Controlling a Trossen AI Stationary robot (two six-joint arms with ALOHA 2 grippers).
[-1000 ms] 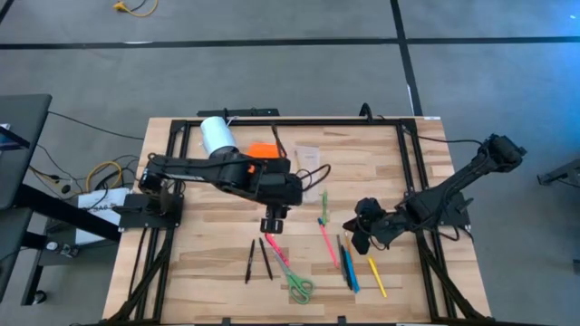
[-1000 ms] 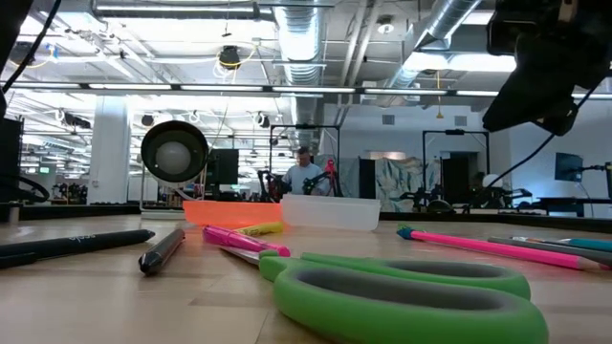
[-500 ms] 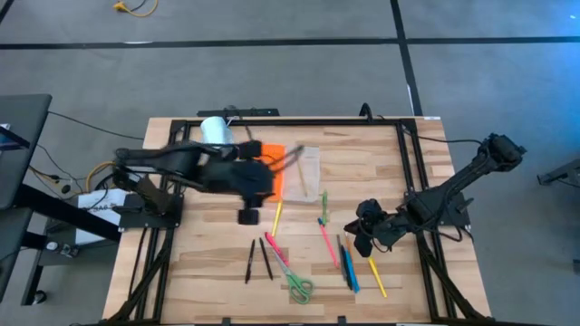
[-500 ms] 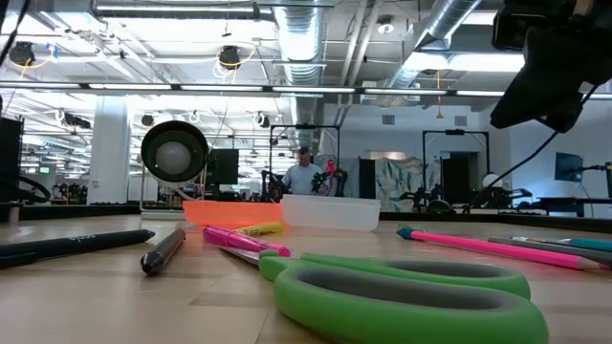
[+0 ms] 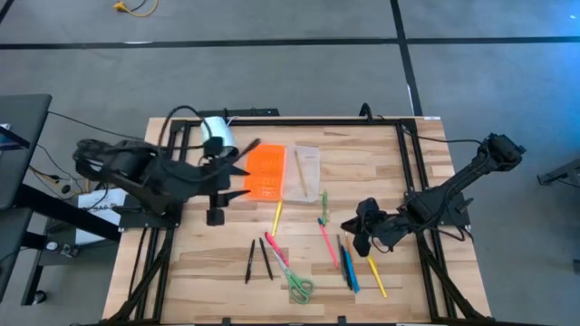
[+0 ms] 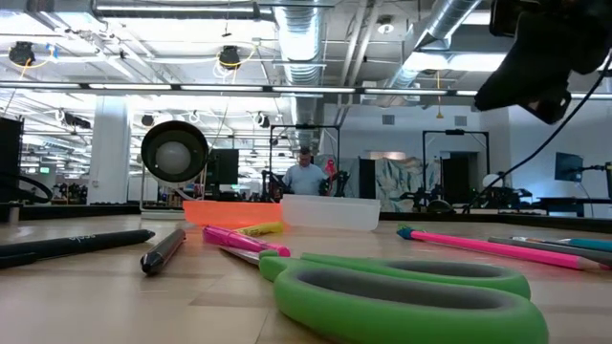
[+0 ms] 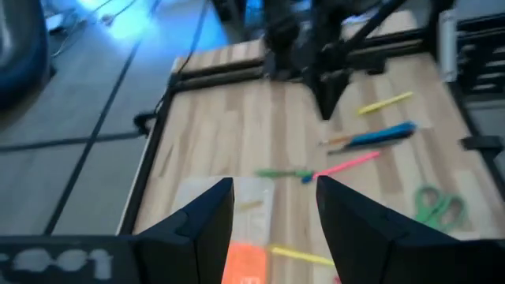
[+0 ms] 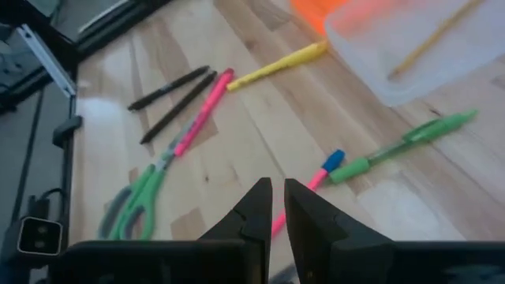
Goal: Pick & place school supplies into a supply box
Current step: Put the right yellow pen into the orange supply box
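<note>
The supply box lies open at the table's far middle: orange lid beside clear tray, which holds a yellow pencil. Pens and pencils lie loose on the table: a yellow highlighter, green pen, pink pen, blue pens, black pens and green scissors. My left gripper hangs open and raised over the lid's left edge, holding nothing. My right gripper hovers shut above the pink pen, touching nothing.
A white cylinder lies on its side at the far left, just behind the lid. A yellow pencil lies near the right front. Black frame rails run along the table's edges. Bare wood lies at the near left and far right.
My left gripper has drawn back from the table's middle toward the left edge and risen, tipping up closer to level. This uncovered the orange lid, the tray and the yellow highlighter. The right arm has kept still.
</note>
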